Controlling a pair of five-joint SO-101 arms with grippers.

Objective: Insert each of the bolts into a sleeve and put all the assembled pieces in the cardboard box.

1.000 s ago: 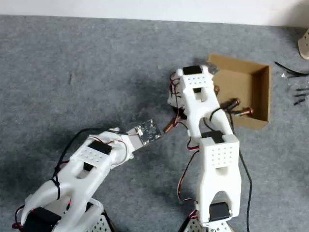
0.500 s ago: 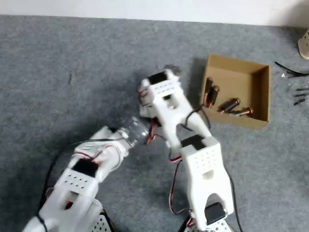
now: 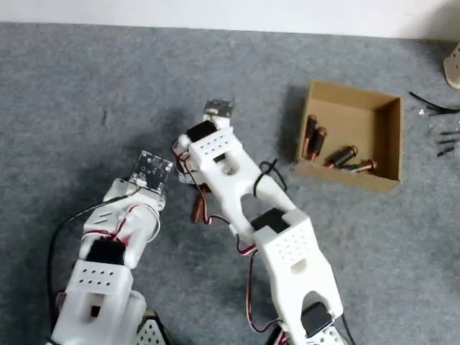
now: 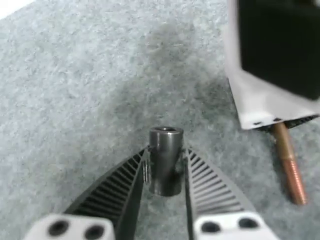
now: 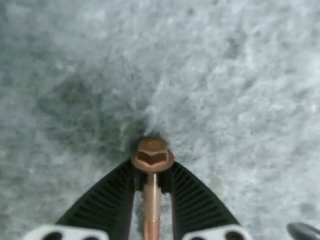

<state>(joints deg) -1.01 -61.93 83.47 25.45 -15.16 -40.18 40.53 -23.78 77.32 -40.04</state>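
My left gripper (image 4: pixel 166 154) is shut on a short dark sleeve (image 4: pixel 166 170), which stands upright with its open bore up, just above the grey carpet. My right gripper (image 5: pixel 152 169) is shut on a copper bolt (image 5: pixel 152 156), hex head at the fingertips and shaft running back between the fingers. In the left wrist view the bolt's threaded end (image 4: pixel 290 170) pokes out from under the right arm, beside the sleeve and apart from it. In the high view that copper tip (image 3: pixel 198 208) shows between the two arms. The cardboard box (image 3: pixel 394 147) at the right holds several assembled pieces (image 3: pixel 343 156).
Small black screws and ties (image 3: pixel 440 136) lie right of the box. A pale object (image 3: pixel 453 66) sits at the far right edge. Grey carpet (image 3: pixel 86 93) stretches open to the left and behind the arms.
The right arm has swung left, away from the box, to the middle of the carpet. The left arm has drawn back and turned left.
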